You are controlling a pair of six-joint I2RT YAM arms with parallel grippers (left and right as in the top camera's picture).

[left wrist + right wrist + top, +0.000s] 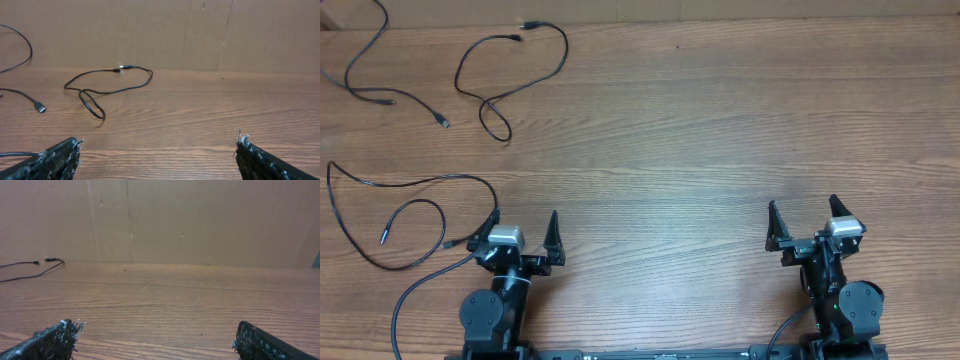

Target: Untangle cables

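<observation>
Both grippers sit at the lower edge of the overhead frame with nothing between their fingers; the left gripper at lower left has its black jaws spread wide apart, and the right gripper at lower right stands just as wide. All the thin black cables lie on the brown wood-grain table in the left half of the frame, each apart from the others. One long thin black cord sweeps in big curves at middle left; it passes right beside the left gripper's outer finger, though whether it touches cannot be told. A second black cord bent into a narrow loop lies at upper centre-left, its two small plugs close together near the top. A further black cord with a small plug trails in from the upper left corner. In the left wrist view the looped cord lies ahead near a brown cardboard back wall; the right wrist view shows only its two plug ends and part of the cord at far left.
</observation>
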